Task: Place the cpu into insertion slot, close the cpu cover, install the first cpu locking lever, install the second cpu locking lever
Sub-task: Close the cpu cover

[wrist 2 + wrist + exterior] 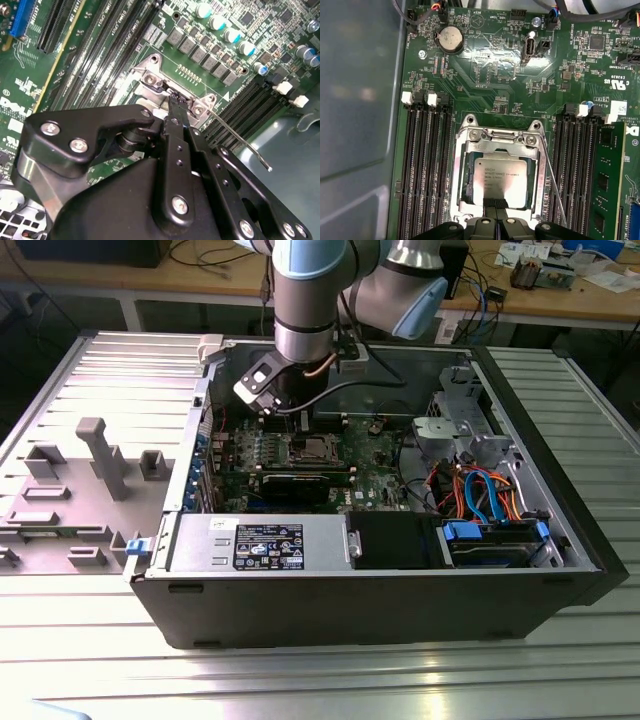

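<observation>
The cpu (500,181), a square chip with a silvery top, lies flat in the insertion slot (468,175) on the green board. The cpu cover (536,175), a silver frame with a square window, lies down around it. A thin metal locking lever (554,186) runs along one side of the socket and sticks out free over the memory slots (240,142). My gripper (495,204) hangs low over the socket with its black fingertips together at the cpu's edge. In the second wrist view the gripper (172,102) points at the socket's screwed frame. In the exterior view the gripper (290,415) sits inside the open computer case, above the socket (305,448).
Long black memory slots (425,165) flank the socket on both sides. The case (350,605) holds a power supply (270,545) at the front and a drive cage with coloured cables (480,490) at the exterior view's right. A grey fixture (100,455) stands at the exterior view's left.
</observation>
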